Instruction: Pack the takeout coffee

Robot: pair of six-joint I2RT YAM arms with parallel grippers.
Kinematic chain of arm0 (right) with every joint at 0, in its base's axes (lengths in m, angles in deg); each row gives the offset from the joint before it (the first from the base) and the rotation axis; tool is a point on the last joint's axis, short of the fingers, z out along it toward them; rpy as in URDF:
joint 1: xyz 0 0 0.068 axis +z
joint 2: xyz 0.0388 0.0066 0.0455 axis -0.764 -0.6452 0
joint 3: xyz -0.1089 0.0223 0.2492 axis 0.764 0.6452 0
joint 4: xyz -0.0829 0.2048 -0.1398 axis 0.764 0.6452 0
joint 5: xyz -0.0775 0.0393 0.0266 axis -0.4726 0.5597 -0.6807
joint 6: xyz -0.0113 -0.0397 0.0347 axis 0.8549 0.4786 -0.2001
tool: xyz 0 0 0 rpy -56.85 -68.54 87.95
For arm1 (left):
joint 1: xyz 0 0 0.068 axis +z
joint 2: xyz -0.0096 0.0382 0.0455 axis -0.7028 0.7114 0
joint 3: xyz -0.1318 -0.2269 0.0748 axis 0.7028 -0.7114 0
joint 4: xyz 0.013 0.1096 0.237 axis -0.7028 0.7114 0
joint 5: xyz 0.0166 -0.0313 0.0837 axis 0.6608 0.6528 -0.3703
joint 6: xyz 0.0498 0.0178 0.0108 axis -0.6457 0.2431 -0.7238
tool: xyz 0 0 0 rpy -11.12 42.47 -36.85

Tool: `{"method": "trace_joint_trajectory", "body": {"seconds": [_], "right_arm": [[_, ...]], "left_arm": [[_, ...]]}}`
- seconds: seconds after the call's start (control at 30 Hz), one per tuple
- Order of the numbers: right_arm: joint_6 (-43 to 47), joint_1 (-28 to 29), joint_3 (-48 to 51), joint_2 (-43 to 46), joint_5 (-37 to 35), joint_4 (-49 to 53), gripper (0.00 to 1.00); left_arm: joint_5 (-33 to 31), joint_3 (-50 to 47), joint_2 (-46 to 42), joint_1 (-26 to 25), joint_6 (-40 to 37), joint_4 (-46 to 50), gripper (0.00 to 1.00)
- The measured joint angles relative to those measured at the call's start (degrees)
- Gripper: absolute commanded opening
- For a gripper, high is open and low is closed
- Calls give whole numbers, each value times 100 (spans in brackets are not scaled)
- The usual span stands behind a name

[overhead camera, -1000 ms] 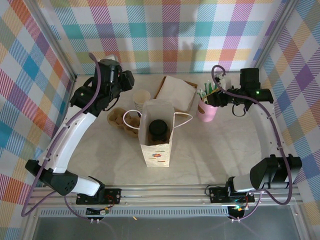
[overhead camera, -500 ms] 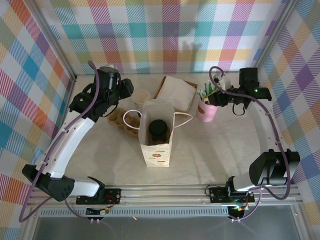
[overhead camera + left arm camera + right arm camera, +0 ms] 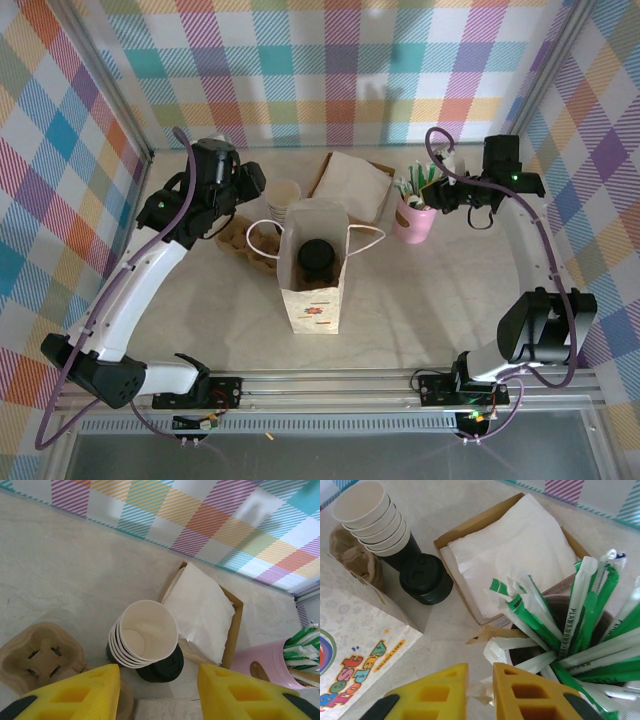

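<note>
The takeout coffee (image 3: 318, 258), a small cup with a black lid, stands inside the upright white paper bag (image 3: 312, 300) at the table's middle. My left gripper (image 3: 250, 182) (image 3: 157, 672) hovers open and empty over the stack of lidless cups (image 3: 145, 637) and a black lid (image 3: 162, 666) beside it. My right gripper (image 3: 437, 195) (image 3: 480, 672) is at the pink cup (image 3: 413, 222) of green-and-white sticks (image 3: 560, 625). Its jaws are nearly together, pinching a white paper-wrapped stick end (image 3: 482, 692).
A brown tray of white napkins (image 3: 350, 185) (image 3: 512, 550) lies behind the bag. A cardboard cup carrier (image 3: 245, 238) (image 3: 37, 655) sits left of the bag. The bag's handles (image 3: 368, 238) stick out sideways. Checked walls close in the back and sides.
My right gripper's jaws have closed from partly open onto the wrapped stick end. The left arm has pulled slightly back and left, its jaws unchanged.
</note>
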Motion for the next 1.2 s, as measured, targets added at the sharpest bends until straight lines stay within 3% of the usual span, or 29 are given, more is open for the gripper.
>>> {"method": "trace_joint_trajectory", "body": {"seconds": [0.07,0.5,1.2], "right_arm": [[11,0,0,-44,42,2,0],[-177,0,-195,155,-260,-50,0],[-1834,0,-2551,249,-487,901,0]], "left_arm": [[0,0,-20,0,13,-2,44],[-2,0,-59,0,15,-2,44],[4,15,-48,0,-31,-109,43]]}}
